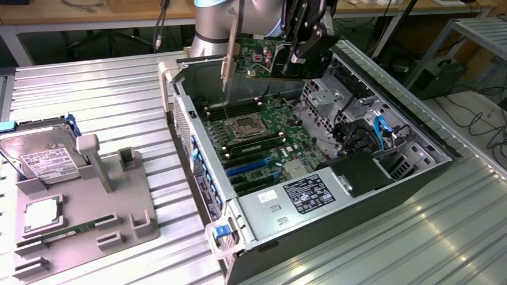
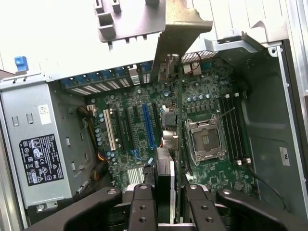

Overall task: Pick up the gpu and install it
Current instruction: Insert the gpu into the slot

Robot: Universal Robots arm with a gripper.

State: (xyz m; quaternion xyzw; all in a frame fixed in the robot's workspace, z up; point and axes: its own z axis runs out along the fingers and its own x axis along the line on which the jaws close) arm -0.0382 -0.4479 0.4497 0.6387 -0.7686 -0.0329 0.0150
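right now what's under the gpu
The gpu hangs above the motherboard in the open case: an empty cpu socket, memory slots and a blue expansion slot show. The card's edge hides a strip of board in the wrist view.

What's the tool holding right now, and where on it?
The green circuit-board gpu with pale metal bracket, gripped by the tool at the end opposite the bracket.

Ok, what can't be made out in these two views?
The gpu: the wrist view shows it edge-on in the gripper, and the exterior view shows only one of its faces.
The blue motherboard slot and its neighbours: neither view settles which one the gpu hangs above.
The hard drive: exterior view, cut off at that view's left edge.
The power supply label: print too small in both views.
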